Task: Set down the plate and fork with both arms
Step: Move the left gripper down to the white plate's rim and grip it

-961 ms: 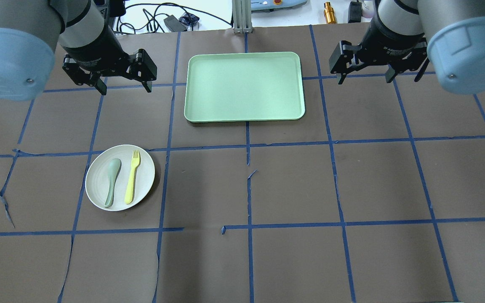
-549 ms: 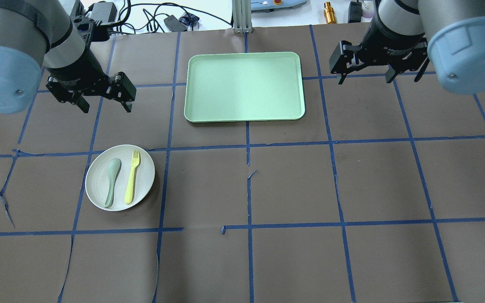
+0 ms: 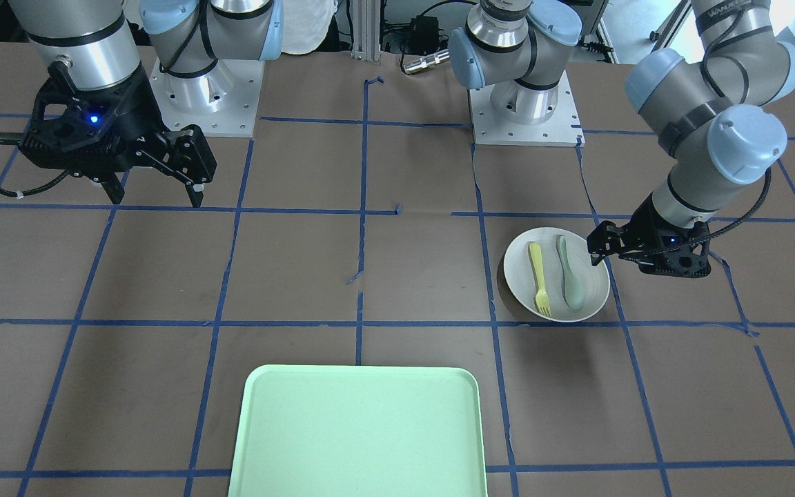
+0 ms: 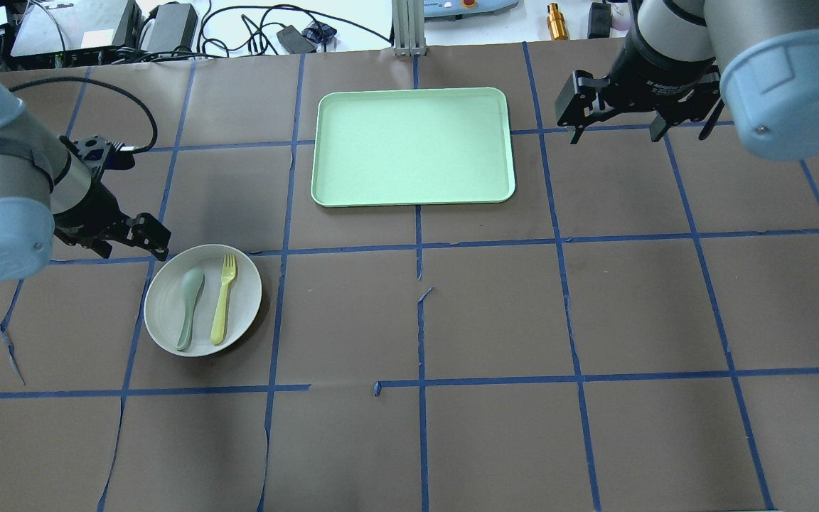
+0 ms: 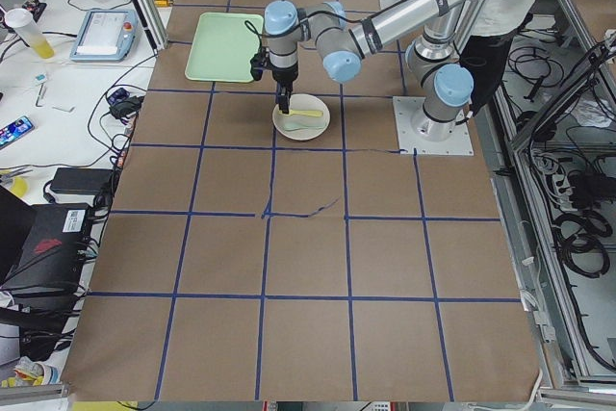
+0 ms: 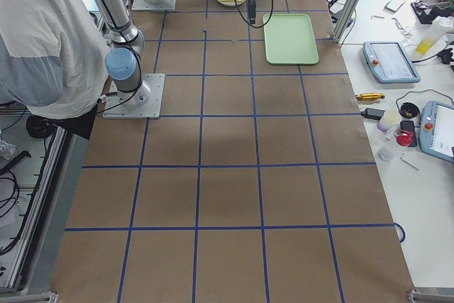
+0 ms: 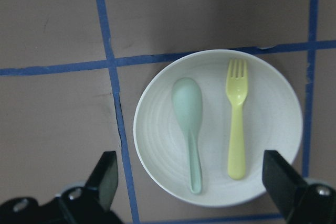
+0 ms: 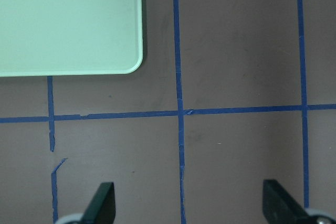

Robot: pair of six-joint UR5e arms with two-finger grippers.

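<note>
Plate (image 4: 242, 302): on the brown surface (image 4: 495, 313), on the robot's left side, well apart from the green tray (image 4: 413, 146).
Fork (image 4: 223, 299): lying in the plate beside 1 spoon (image 4: 189, 307).
Left gripper (image 4: 134, 247): fingers wide apart, empty, just by the plate's rim.
Right gripper (image 4: 619, 135): fingers wide apart, empty, near the tray.

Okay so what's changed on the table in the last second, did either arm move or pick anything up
The left gripper swung away from the tray, back toward the robot and lower. It now hangs open near the rim of the plate, holding nothing. The right gripper, also open, stayed put. The plate, fork, spoon and tray have not moved.
</note>
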